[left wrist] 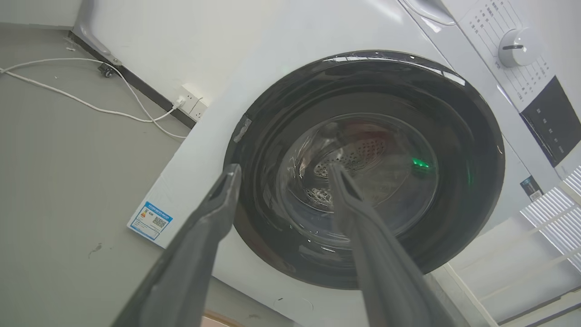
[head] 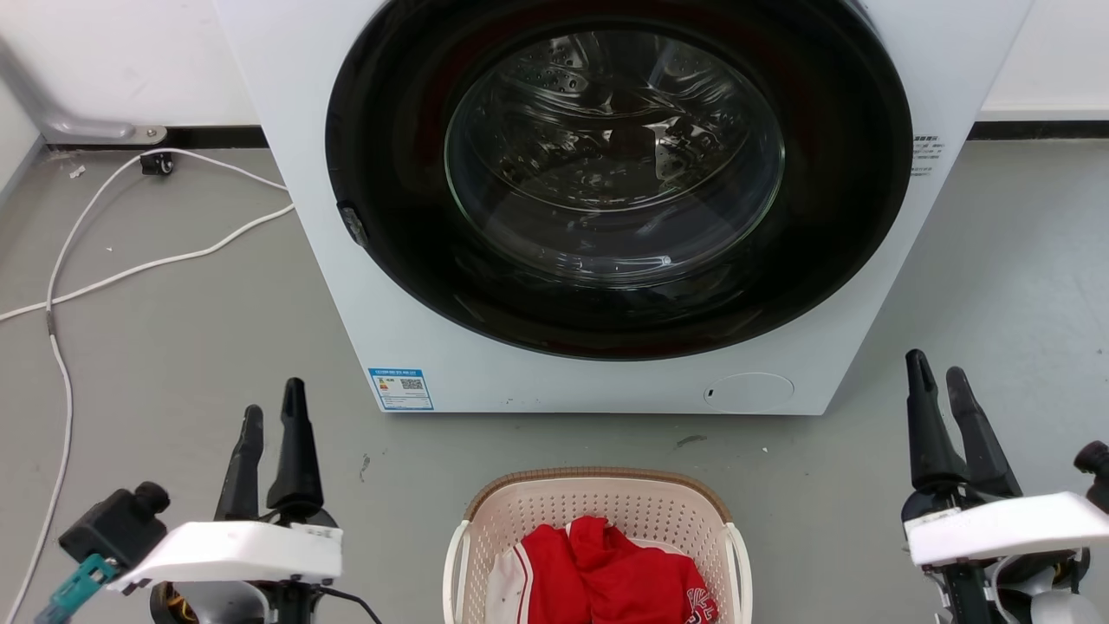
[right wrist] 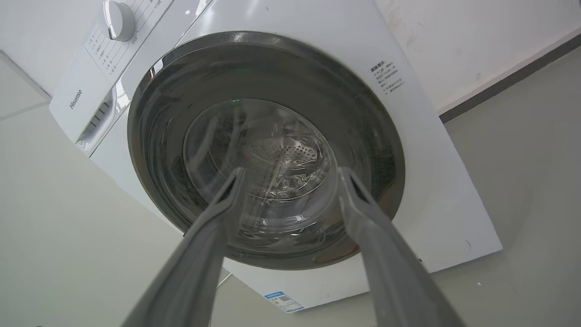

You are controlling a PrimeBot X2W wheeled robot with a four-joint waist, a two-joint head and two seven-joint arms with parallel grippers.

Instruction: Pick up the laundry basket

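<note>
The laundry basket, cream with perforated walls, a brown woven-look rim and white side handles, stands on the floor at the bottom middle of the head view, its near part cut off by the frame. Red and white clothing lies inside it. My left gripper is open at the lower left, well to the left of the basket. My right gripper is open at the lower right, well to the right of it. In the wrist views, the left gripper and right gripper each point at the washer door with nothing between the fingers.
A white front-loading washer with a shut dark round glass door stands just behind the basket. White cables trail over the grey floor at the left. A wall with a dark skirting runs behind the washer.
</note>
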